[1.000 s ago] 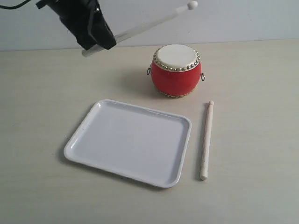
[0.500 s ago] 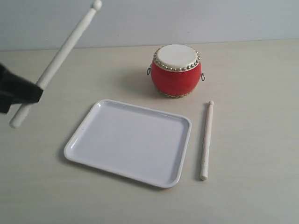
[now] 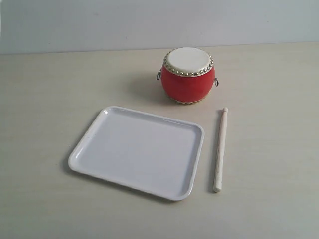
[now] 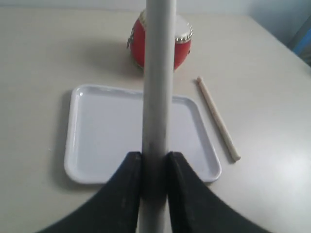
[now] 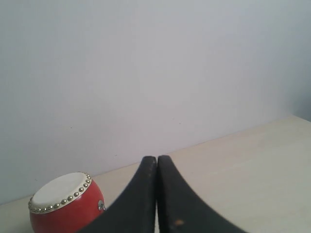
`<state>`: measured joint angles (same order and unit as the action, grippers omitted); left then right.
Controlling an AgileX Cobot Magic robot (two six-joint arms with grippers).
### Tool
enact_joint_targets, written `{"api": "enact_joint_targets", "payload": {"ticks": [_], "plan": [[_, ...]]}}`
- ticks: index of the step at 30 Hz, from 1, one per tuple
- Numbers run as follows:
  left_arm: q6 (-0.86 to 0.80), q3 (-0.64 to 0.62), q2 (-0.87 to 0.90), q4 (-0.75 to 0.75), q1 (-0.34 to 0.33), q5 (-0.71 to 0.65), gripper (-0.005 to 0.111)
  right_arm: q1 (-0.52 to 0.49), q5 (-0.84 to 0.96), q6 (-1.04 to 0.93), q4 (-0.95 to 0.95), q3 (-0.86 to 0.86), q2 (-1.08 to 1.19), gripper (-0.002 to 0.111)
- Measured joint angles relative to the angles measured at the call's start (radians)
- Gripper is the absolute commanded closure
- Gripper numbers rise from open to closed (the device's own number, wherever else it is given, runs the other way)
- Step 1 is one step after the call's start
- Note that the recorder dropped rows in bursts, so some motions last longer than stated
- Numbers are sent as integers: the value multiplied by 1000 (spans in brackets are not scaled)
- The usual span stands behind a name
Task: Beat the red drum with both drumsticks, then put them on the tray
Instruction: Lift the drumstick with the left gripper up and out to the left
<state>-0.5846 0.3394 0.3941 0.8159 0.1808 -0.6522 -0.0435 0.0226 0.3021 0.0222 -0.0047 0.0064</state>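
Pale tabletop (image 4: pixel 39 58), drumstick (image 4: pixel 159 73) within left pincer (image 4: pixel 154 158)

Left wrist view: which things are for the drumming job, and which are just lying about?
For the job: red drum, tray, loose drumstick, held drumstick in the left tool.
Just there: table.

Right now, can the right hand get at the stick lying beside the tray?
Probably yes. The stick lies bare on the table, apart from the tray and the drum, with nothing over it. The right hand is shut and empty, so it must open first; its distance cannot be told.
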Motion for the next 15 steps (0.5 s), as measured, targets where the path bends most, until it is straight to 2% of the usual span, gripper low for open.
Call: {"api": "enact_joint_targets", "payload": {"ticks": [5,11,15], "plan": [[16,-2,-60,16,8,2,107,0,0,0,0,0,0,108],[16,-2,-66,16,62,7,107,0,0,6,-6,0,0,108],[17,-4,-66,16,84,7,107,0,-23,259,-305,0,0,108]]}}
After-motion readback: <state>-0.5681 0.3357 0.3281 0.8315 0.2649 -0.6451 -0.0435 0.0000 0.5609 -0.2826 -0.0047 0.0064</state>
